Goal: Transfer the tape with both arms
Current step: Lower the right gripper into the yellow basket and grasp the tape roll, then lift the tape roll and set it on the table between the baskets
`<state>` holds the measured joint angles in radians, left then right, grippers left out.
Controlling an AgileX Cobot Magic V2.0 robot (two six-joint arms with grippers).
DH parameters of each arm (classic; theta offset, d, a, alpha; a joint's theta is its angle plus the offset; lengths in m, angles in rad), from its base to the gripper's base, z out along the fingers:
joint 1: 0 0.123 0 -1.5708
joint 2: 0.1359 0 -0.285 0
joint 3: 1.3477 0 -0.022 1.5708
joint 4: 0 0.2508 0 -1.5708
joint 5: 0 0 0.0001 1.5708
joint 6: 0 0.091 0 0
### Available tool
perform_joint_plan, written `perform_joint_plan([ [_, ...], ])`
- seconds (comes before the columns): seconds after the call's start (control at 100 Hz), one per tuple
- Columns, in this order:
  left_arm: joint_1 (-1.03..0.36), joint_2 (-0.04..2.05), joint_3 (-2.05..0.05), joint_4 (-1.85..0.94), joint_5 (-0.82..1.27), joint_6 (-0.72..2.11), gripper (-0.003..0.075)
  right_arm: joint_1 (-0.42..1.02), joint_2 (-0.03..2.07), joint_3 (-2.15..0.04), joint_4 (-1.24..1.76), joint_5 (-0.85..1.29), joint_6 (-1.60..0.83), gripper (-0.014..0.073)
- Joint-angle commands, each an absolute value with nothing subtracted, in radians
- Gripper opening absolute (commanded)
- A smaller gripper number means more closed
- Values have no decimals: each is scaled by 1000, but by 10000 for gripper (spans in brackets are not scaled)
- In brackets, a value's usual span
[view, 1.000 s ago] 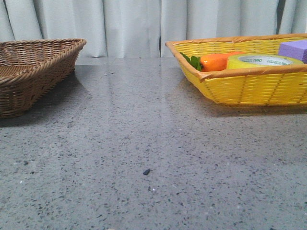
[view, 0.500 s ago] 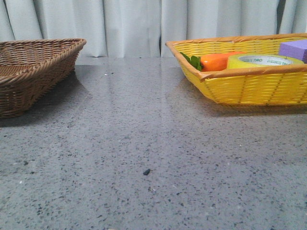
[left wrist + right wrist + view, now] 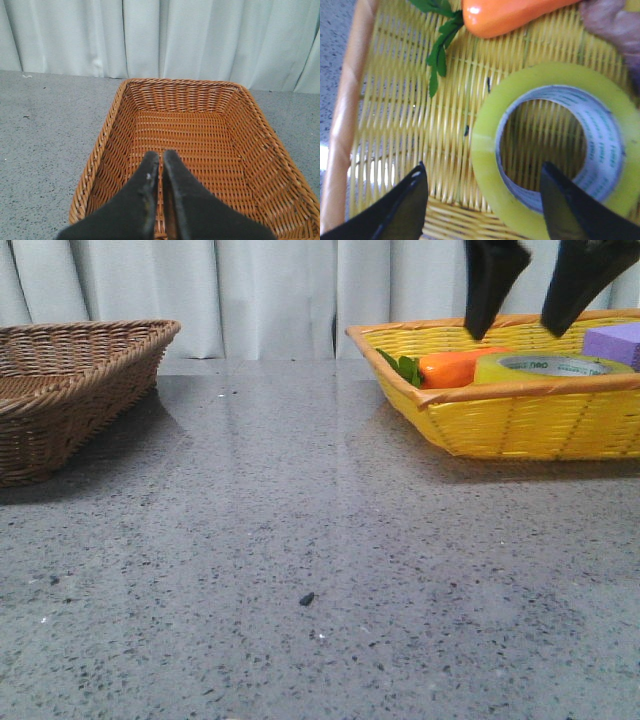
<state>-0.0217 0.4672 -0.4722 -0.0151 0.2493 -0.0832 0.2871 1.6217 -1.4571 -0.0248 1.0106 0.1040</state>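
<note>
The yellow tape (image 3: pixel 550 367) lies flat in the yellow basket (image 3: pixel 520 425) at the right, next to an orange carrot (image 3: pixel 455 368) and a purple block (image 3: pixel 613 342). My right gripper (image 3: pixel 515 332) hangs open just above the tape, its two black fingers pointing down. In the right wrist view the tape (image 3: pixel 490 150) lies below the open gripper (image 3: pixel 483 175), one finger outside the near wall of the roll and one over its hole. My left gripper (image 3: pixel 161 156) is shut and empty above the brown basket (image 3: pixel 115 115); it is out of the front view.
The brown wicker basket (image 3: pixel 70 390) stands at the far left of the grey table and holds nothing that I can see. The carrot's green leaves (image 3: pixel 440 45) lie on the yellow basket's floor beside the tape. White curtains hang behind the table.
My right gripper has come down into the front view from above and now hangs open over the tape. The tape, carrot, block and baskets have not moved.
</note>
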Motion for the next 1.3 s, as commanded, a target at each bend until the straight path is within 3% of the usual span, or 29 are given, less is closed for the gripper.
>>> perform_joint_plan([
  [0.0,-21,477,-509,-21,178,-92,-21,288,1641,-1530,-27,1024,92,404],
  [0.29,-21,477,-509,-21,178,-92,-21,288,1752,-1578,-27,1055,92,381],
  [0.51,-21,477,-509,-21,178,-92,-21,288,1766,-1578,-27,1057,92,85],
  [0.65,-21,477,-509,-21,178,-92,-21,288,1769,-1578,-27,1057,92,-11],
  [0.92,-21,477,-509,-21,176,-92,-21,288,1771,-1644,-39,1156,92,-18],
  [1.29,-21,477,-509,-21,176,-92,-21,396,1771,-2025,0,1310,66,-18],
])
